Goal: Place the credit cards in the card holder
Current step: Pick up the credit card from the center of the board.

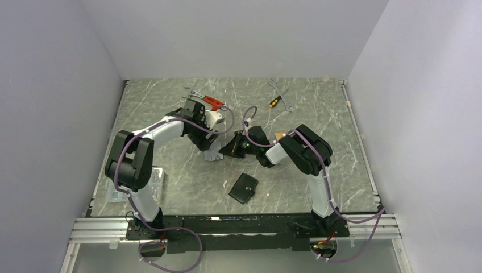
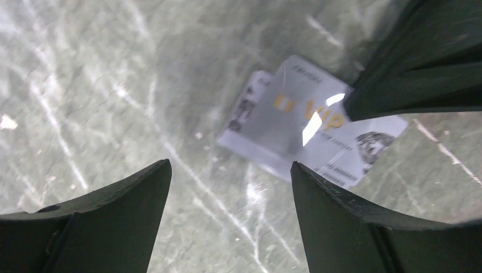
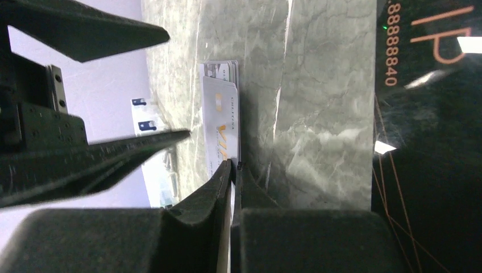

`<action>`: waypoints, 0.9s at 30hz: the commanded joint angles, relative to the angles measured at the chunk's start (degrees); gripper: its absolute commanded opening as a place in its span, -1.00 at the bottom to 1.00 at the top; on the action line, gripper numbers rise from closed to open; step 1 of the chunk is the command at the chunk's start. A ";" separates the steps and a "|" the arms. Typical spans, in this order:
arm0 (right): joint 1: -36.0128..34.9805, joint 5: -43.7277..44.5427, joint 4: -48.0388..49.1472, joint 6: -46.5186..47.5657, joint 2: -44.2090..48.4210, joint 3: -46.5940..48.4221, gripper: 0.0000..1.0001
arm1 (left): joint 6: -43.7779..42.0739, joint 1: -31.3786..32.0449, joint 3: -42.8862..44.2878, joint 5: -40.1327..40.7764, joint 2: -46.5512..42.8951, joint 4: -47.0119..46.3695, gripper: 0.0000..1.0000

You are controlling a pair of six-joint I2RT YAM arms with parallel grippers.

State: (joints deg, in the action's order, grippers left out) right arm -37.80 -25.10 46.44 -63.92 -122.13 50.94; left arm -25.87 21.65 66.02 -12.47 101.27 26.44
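Observation:
Two overlapping silver-grey credit cards (image 2: 295, 128) lie on the marble table, also seen in the top view (image 1: 213, 155) and edge-on in the right wrist view (image 3: 220, 122). My right gripper (image 3: 233, 165) is shut on the near edge of the top silver card with orange "VIP" print; its fingers (image 2: 415, 74) show in the left wrist view. My left gripper (image 2: 230, 166) is open and empty, hovering just above and beside the cards. A black card (image 3: 432, 62) with orange print lies to the right. The black card holder (image 1: 243, 188) lies closed nearer the front.
Red-handled pliers (image 1: 211, 102), a screwdriver and a wrench (image 1: 281, 95) lie at the back. A tan card (image 1: 279, 135) peeks out by the right arm. A white object (image 1: 154, 176) sits by the left arm's base. Grey walls enclose the table.

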 commanded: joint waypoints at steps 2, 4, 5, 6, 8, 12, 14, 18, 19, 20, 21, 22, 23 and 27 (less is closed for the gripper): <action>0.12 3.91 -9.42 3.03 0.41 -3.15 -0.97 | -1.13 -2.66 0.59 -1.07 -2.20 0.17 0.66; 0.12 3.94 -9.33 3.08 0.65 -3.36 -0.98 | -0.51 -2.46 0.49 -1.23 -1.10 -0.36 0.65; 0.14 3.99 -9.48 3.09 0.78 -3.39 -0.98 | -0.24 -2.29 0.58 -1.05 -0.49 -0.59 0.65; 0.08 3.93 -9.37 3.03 0.98 -3.45 -0.99 | -0.12 -2.05 0.54 -0.77 -0.05 -0.99 0.64; 0.02 4.01 -9.45 3.16 1.25 -3.48 -0.99 | 0.11 -1.75 0.29 -0.57 0.32 -2.01 0.64; 0.01 4.52 -10.29 3.95 2.16 -3.73 -0.99 | 0.20 -1.55 0.37 -1.49 -0.09 -2.19 0.64; -0.13 4.90 -10.63 4.35 2.77 -4.18 -0.99 | -0.03 -1.32 0.56 -1.22 0.05 -2.18 0.64; -0.16 4.92 -10.55 4.41 4.24 -5.10 -1.00 | -0.47 -0.57 1.12 0.60 1.31 -2.30 0.63; -0.19 4.94 -10.54 4.54 4.69 -5.34 -1.00 | -0.64 -0.29 1.06 1.16 1.51 -2.53 0.63; -0.20 4.84 -10.69 4.65 5.20 -5.52 -1.00 | -0.82 -0.03 0.92 1.74 1.63 -2.79 0.62; -0.25 4.69 -10.69 4.80 5.66 -5.62 -1.00 | -0.91 0.21 0.92 2.27 1.76 -2.95 0.62; -0.33 4.51 -10.79 5.04 6.17 -5.67 -1.00 | -0.87 0.43 0.92 2.68 1.81 -2.92 0.62; -0.30 4.19 -10.83 5.22 6.52 -5.57 -1.00 | -0.81 0.49 1.08 2.83 1.92 -2.66 0.61; -0.34 3.23 -10.46 5.66 8.01 -5.58 -1.00 | -0.85 0.20 1.03 2.41 0.76 -1.57 0.60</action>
State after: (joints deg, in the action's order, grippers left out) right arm -37.87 -22.59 41.34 -61.52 -115.94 46.54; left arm -25.93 21.76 66.02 -10.57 103.02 24.69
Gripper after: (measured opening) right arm 0.041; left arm 0.805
